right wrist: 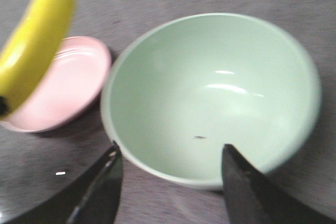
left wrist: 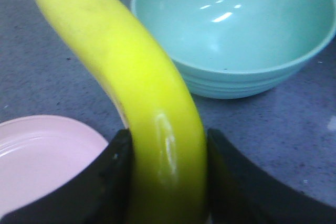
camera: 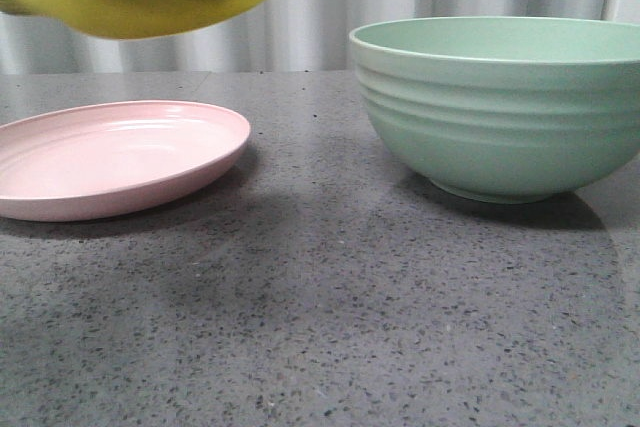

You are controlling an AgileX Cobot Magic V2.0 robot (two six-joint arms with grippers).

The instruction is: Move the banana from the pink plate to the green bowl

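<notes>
The left gripper [left wrist: 167, 182] is pinching the banana [left wrist: 131, 77] across its middle, and the fruit hangs in the air above the pink plate [camera: 110, 162], clear of it. Its long axis runs out from the fingers leftward, away from the green bowl [camera: 500, 107], which stands to the right of the plate on the worktop [camera: 320, 327], a short gap between them. So the carry, as I judge it, has to go rightward and stay high enough to pass the bowl's tall rim. The plate is bare, and the bowl holds nothing but a tiny dark speck. The right gripper [right wrist: 170, 182] hangs spread over the bowl with nothing in it, nearer the bowl yet idle.
</notes>
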